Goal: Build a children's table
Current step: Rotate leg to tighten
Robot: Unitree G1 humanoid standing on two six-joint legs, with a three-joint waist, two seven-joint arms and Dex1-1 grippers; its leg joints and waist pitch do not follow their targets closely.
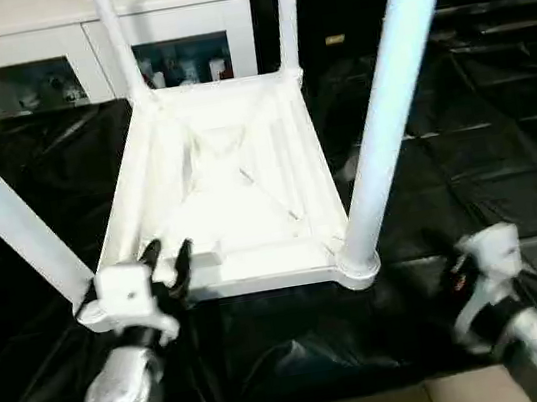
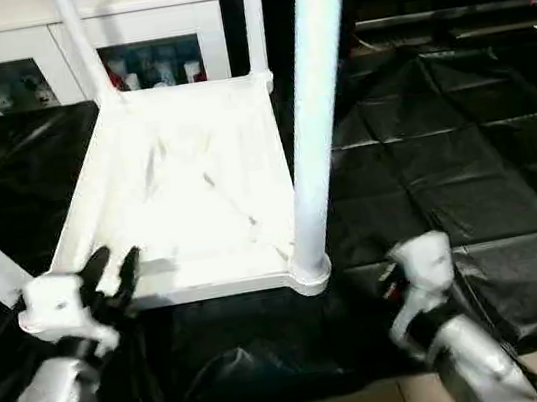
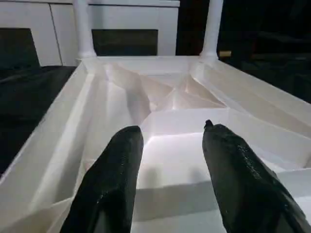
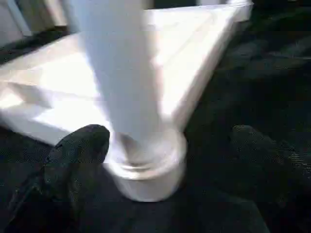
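Head cameras look down over the upturned table (image 1: 226,187); both wrist cameras view its near edge closely.

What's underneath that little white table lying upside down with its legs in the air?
The white table lies top-down on a big work table covered in black sheeting, which spreads out on every side. The sheeting right beneath the tabletop is covered, so nothing there can be seen.

A lab-like test room: a counter (image 1: 504,156) draped in creased black plastic sheeting, and behind it a white glass-fronted cabinet (image 1: 72,33) holding small objects
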